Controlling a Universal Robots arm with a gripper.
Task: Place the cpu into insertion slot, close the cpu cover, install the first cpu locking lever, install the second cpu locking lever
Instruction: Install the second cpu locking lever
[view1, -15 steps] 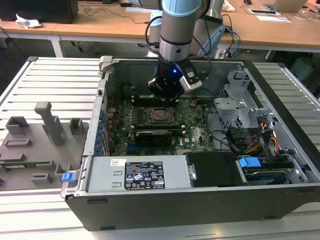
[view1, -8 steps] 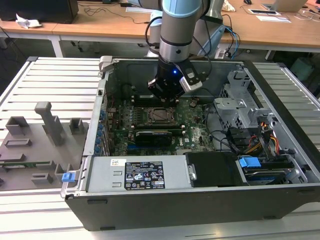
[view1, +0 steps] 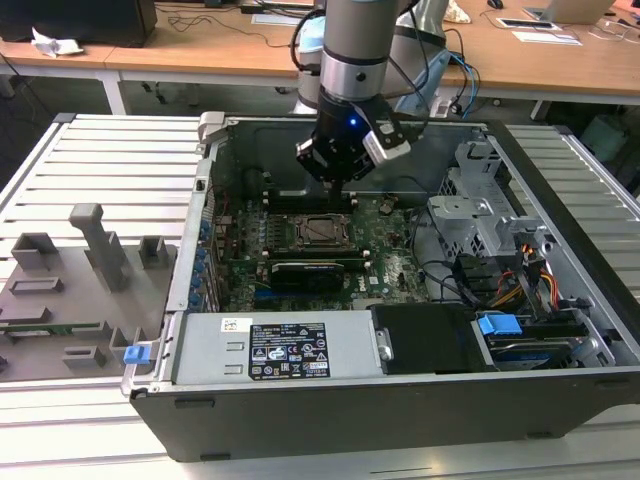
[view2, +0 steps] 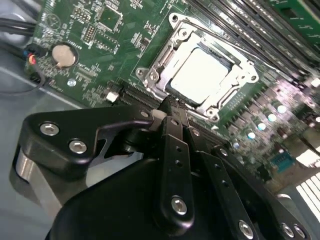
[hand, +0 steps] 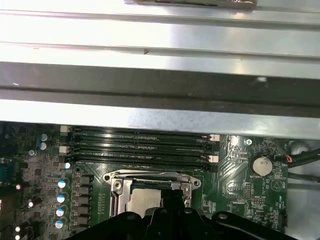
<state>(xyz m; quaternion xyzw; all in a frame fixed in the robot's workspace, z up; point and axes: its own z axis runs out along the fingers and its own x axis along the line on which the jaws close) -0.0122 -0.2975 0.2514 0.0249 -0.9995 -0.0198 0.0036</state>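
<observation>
The gripper (view1: 335, 178) hangs in the upper middle of the exterior view, just above the green motherboard (view1: 395, 245); its fingers (view2: 172, 117) are pressed together and empty. The cpu (view2: 202, 75) sits in the insertion slot (view2: 150, 75) at the second wrist view's upper centre, framed by the closed cpu cover (view2: 235, 62).
</observation>
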